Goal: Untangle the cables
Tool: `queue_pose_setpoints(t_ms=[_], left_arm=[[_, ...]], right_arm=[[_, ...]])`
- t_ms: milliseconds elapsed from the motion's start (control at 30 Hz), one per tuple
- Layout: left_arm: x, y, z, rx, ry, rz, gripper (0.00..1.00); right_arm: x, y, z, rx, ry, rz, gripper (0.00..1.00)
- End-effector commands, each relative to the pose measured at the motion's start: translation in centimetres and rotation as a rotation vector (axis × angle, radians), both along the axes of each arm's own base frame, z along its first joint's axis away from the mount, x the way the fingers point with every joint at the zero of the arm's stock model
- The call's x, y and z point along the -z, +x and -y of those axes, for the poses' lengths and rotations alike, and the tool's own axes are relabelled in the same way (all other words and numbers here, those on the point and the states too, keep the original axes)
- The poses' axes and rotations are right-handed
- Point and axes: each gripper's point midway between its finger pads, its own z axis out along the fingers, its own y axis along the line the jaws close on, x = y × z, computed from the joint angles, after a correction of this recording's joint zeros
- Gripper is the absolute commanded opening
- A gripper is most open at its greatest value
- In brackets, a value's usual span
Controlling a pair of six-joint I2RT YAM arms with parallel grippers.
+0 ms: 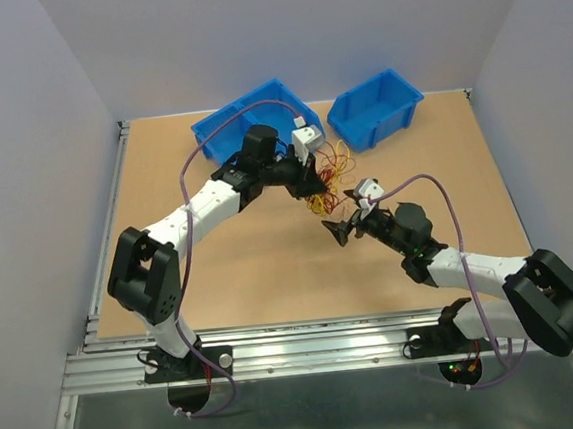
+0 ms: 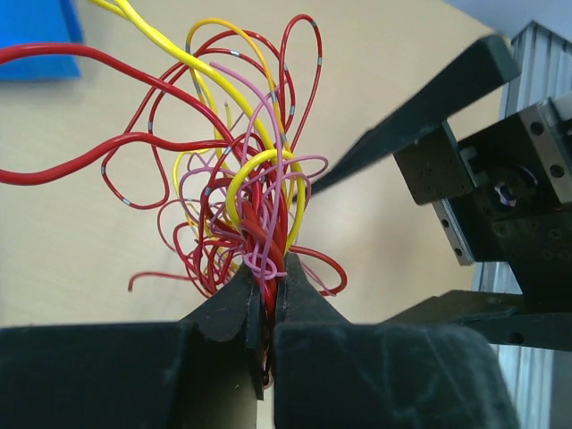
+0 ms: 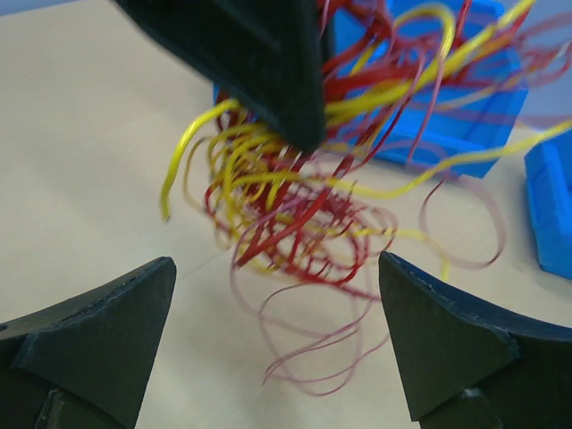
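The cable tangle (image 1: 326, 183) of red, yellow and pink strands sits near the middle of the counter's (image 1: 271, 266) far edge, just short of the blue bins (image 1: 376, 108). The left claw (image 2: 265, 288) is clamped on its knotted core, probably to anchor it. The right claw (image 3: 277, 268) waits beside it, jaws wide apart, likely to pull a loop free.

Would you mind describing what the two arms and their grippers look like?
Both the left arm and right arm have white links between bulky black joints, with a thin purple-grey cable looping along each. The left gripper and right gripper have matte black, wedge-shaped fingers.
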Motion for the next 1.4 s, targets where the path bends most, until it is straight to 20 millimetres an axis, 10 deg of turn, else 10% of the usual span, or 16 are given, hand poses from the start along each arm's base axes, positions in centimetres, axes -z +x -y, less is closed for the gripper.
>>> queue_pose_setpoints(t_ms=[0,400,600,867,1200,1300,1367], left_arm=[[-1.6,-1.9,1.1,0.077,-0.015,-0.041,0.00],[-4.9,-4.7,0.5,0.190,-0.121,-0.029,0.00],[-6.1,-5.4,0.0,0.261,-0.197,-0.070,0.00],[-10.8,-4.6,-5.0,-0.043,-0.329,0.368,0.00],[-13.7,-0.7,-11.8,-0.543,-0.436,0.629,0.00],[-12.9,-0.3,-11.0,-0.515,-0.417,0.608,0.00],[-12.5,-0.3,-10.2,-0.472,-0.403,0.604,0.00]], right_arm=[[-2.3,1.4,-0.1,0.055,0.020,0.127,1.00],[-0.8,2.5,-3.6,-0.033,0.043,0.072,0.79],[-1.7,2.1,-5.3,-0.106,0.103,0.059,0.24],[-3.8,1.3,-8.8,-0.264,0.267,-0.072,0.01],[-5.8,-2.9,-10.6,-0.515,0.308,-0.154,0.01],[-5.3,-2.8,-9.9,-0.474,0.294,-0.148,0.25],[-5.7,-2.8,-9.5,-0.456,0.294,-0.125,0.66]])
